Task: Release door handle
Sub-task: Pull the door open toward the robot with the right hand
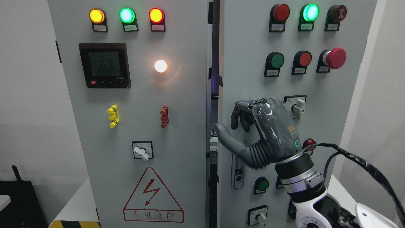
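The right hand (253,126) hovers at the right cabinet door with fingers loosely curled around nothing, the door handle (237,172) just below its thumb, so a careless withdrawal risks snagging the handle or bumping the rotary switch (297,106).

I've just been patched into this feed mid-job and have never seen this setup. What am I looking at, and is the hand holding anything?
This is the view from the robot's head camera. It faces two grey electrical cabinets with indicator lights, push buttons and a meter. The right hand, dark with fingers, reaches up from the lower right before the right cabinet door. Its fingers are loosely curled and hold nothing; the metal door handle sits just below it, free. The left hand is out of view.
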